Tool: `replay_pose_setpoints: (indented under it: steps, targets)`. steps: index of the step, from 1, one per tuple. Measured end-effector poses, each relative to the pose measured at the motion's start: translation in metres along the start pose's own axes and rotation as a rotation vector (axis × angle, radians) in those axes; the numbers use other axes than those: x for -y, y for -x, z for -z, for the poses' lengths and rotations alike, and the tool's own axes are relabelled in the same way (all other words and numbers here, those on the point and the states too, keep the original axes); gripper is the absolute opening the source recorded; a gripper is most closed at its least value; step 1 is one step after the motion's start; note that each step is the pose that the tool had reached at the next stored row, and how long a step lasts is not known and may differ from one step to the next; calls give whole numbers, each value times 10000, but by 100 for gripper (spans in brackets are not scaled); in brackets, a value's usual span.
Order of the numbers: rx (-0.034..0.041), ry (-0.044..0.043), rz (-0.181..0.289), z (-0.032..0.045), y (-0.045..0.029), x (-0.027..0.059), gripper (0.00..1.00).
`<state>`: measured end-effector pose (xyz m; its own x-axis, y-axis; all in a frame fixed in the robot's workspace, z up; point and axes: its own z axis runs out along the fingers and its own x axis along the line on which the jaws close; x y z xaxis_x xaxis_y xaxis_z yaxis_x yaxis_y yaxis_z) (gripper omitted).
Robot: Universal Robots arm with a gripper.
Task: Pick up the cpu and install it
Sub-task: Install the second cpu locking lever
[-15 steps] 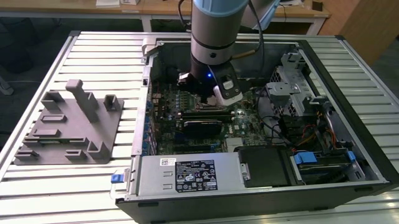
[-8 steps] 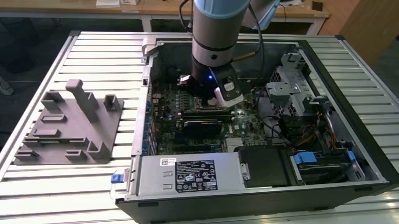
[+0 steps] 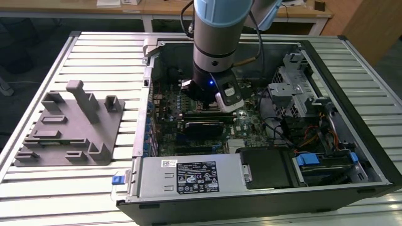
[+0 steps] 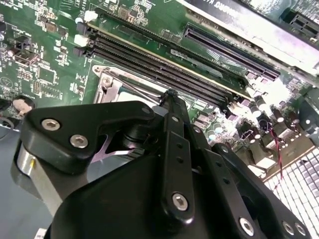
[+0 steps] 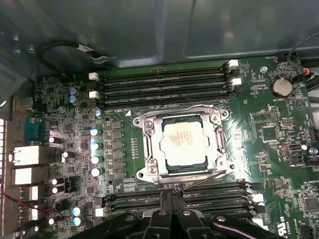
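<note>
Jaws are seen drawn together to a narrow tip in both wrist views, with nothing held between them; the gripper [image 5: 170,195] hangs just above the memory slots [image 5: 164,82] beside the socket. The cpu [image 5: 184,143] is seated flat in the metal socket frame [image 5: 149,149] on the green motherboard [image 5: 279,144]. In the exterior view, the arm [image 3: 213,52] is lowered into the open computer case [image 3: 351,117], and a grey fixture [image 3: 66,129] is set well apart on the slatted table [image 3: 113,52], toward the exterior view's left.

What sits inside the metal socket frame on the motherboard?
The cpu lies flat inside the socket frame, metal top showing. The contacts beneath it are covered. The gripper is beside the frame.
</note>
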<state>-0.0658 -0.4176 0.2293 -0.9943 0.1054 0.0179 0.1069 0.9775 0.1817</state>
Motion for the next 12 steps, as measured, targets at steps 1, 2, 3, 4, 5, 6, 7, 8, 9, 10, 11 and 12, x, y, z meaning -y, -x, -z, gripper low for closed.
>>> replay_pose_setpoints:
  steps: [1, 2, 3, 4, 5, 6, 7, 8, 9, 10, 11, 12]
  targets:
    - [-4, 1, 3, -10, 0, 2, 11]
    - [-7, 4, 5, -18, 0, 4, 11]
    - [-9, 8, 7, -25, 1, 5, 11]
    - [-12, 14, 10, -31, -1, 7, 11]
    - [-14, 22, 11, -36, -5, 9, 11]
    - [-16, 35, 14, -42, -8, 11, 11]
    - [-16, 52, 15, -48, -12, 13, 11]
    - [-19, 70, 16, -54, -17, 16, 11]
    - [-21, 90, 18, -59, -24, 19, 11]
    - [-24, 112, 19, -65, -33, 22, 11]
    - [-26, 132, 21, -70, -42, 25, 11]
    - [-30, 157, 22, -76, -52, 28, 11]
